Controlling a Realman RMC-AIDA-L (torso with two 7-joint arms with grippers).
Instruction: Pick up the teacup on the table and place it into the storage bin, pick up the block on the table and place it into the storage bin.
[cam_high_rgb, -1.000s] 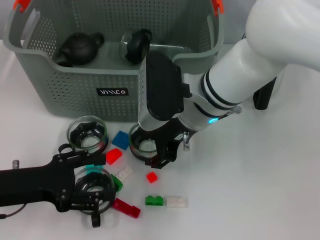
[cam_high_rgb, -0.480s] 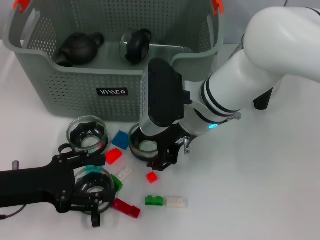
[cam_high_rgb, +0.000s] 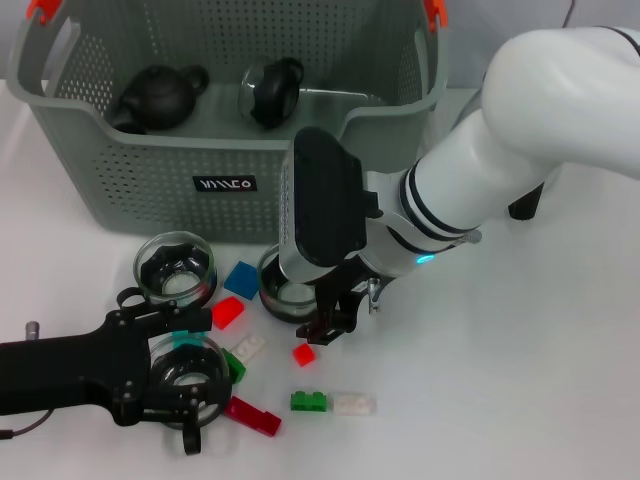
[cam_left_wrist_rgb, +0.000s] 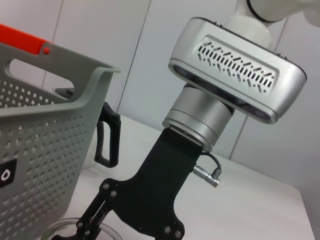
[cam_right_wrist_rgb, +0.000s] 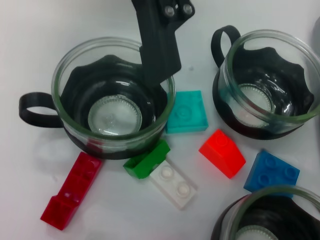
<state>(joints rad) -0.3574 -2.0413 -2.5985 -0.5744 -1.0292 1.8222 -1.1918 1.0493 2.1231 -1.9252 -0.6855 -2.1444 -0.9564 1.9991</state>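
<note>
While the right end effector (cam_high_rgb: 322, 318) hangs over the middle glass teacup (cam_high_rgb: 285, 287) just in front of the storage bin (cam_high_rgb: 160, 180), its black fingers straddle the cup's right rim; whether they have closed on it, I cannot tell. For a sound grip, 1 finger should sit inside the rim and 1 outside, squeezing gently since glass will likely slip. A straight lift should clear the bin's front wall and avoid the small red block (cam_high_rgb: 303, 353) just near of the fingers. The left end effector (cam_high_rgb: 185, 385) lies low at the near left, a finger (cam_right_wrist_rgb: 159, 47) reaching into the near teacup (cam_right_wrist_rgb: 114, 112); its fingers are open, gripping nothing.
</note>
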